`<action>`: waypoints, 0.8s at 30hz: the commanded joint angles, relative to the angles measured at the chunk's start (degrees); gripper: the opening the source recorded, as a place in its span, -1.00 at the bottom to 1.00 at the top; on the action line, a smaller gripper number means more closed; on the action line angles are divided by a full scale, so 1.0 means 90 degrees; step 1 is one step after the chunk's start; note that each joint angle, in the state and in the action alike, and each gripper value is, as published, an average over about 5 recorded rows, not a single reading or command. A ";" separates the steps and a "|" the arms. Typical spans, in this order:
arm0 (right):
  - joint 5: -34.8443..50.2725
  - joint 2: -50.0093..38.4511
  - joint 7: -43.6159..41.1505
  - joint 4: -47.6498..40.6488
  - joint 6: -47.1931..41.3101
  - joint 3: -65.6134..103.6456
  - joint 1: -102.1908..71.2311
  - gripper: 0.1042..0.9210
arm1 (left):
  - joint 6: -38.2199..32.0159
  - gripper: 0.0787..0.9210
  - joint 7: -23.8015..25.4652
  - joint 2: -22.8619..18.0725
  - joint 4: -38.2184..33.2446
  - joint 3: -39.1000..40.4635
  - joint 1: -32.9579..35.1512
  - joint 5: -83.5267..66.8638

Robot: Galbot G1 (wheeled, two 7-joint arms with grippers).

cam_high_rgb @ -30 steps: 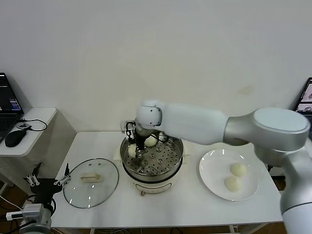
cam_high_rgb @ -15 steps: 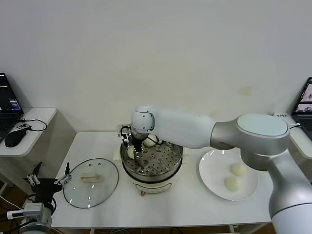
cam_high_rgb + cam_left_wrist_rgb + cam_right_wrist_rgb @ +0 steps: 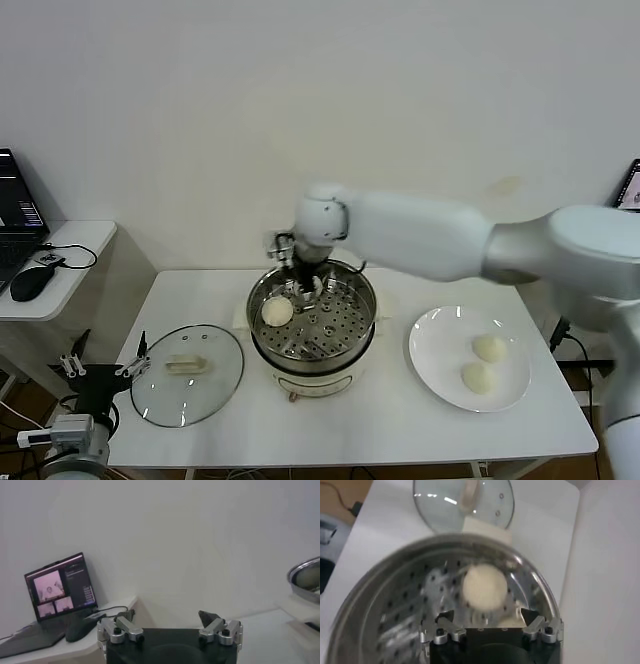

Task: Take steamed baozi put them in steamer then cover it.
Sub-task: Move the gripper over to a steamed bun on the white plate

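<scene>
Head view shows you the right gripper over the far rim of the steamer, and its wrist view shows the fingers spread wide with nothing between them. One steamed baozi sits on the perforated tray just below and ahead of the open fingers; a second seems tucked right under the gripper (you can only glimpse a pale edge of it in the wrist picture, so treat that as a guess). The open, empty jaws above a bun lying free suggest a release is done and the arm has room to lift clear. Two more buns wait on the white plate, well off to the gripper's outer side, so by my reckoning you are about halfway through loading. The cover lies flat on the table on the opposite side of the steamer, handle up, ready to be picked up once the tray is full. Nothing stands between the gripper and the plate except the steamer's own raised rim, which you should clear before swinging across. Your left gripper is parked high above the near-left edge of the table, open and empty, near the side desk with a laptop.
</scene>
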 commanded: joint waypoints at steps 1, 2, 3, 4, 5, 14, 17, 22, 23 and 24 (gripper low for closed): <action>-0.0587 -0.2802 -0.0869 0.1804 0.0786 -0.0280 0.0887 0.76 | -0.0010 0.77 -0.0005 0.0023 0.0016 0.0048 0.0017 0.0016; -0.0766 -0.3060 -0.0947 0.1849 0.0876 -0.0278 0.0831 0.76 | -0.0013 0.77 -0.0006 0.0035 0.0014 0.0065 0.0028 0.0026; -0.0984 -0.3345 -0.1041 0.1886 0.0979 -0.0263 0.0748 0.76 | -0.0016 0.77 -0.0005 0.0045 0.0009 0.0084 0.0040 0.0041; -0.1167 -0.3583 -0.1123 0.1903 0.1065 -0.0238 0.0654 0.76 | -0.0019 0.77 -0.0006 0.0051 -0.0001 0.0100 0.0052 0.0056; -0.1363 -0.3820 -0.1200 0.1918 0.1159 -0.0208 0.0534 0.76 | -0.0020 0.77 -0.0006 0.0055 -0.0014 0.0116 0.0064 0.0073; -0.2655 -0.5030 -0.1197 0.1913 0.1656 0.1339 -0.1658 0.76 | -0.0043 0.77 -0.0009 0.0061 0.0016 0.0162 0.0132 0.0196; -0.2992 -0.5215 -0.1084 0.1822 0.1694 0.2148 -0.2716 0.76 | -0.0038 0.77 -0.0020 0.0053 0.0057 0.0197 0.0131 0.0216; -0.3439 -0.5152 -0.0883 0.1565 0.1802 0.3376 -0.4426 0.76 | -0.0031 0.77 -0.0026 0.0061 0.0171 0.0233 0.0108 0.0267; -0.3506 -0.5100 -0.0847 0.1522 0.1813 0.3572 -0.4657 0.76 | -0.0031 0.77 -0.0026 0.0062 0.0185 0.0233 0.0106 0.0274; -0.3569 -0.5045 -0.0820 0.1486 0.1820 0.3753 -0.4862 0.76 | -0.0030 0.77 -0.0026 0.0061 0.0193 0.0231 0.0106 0.0279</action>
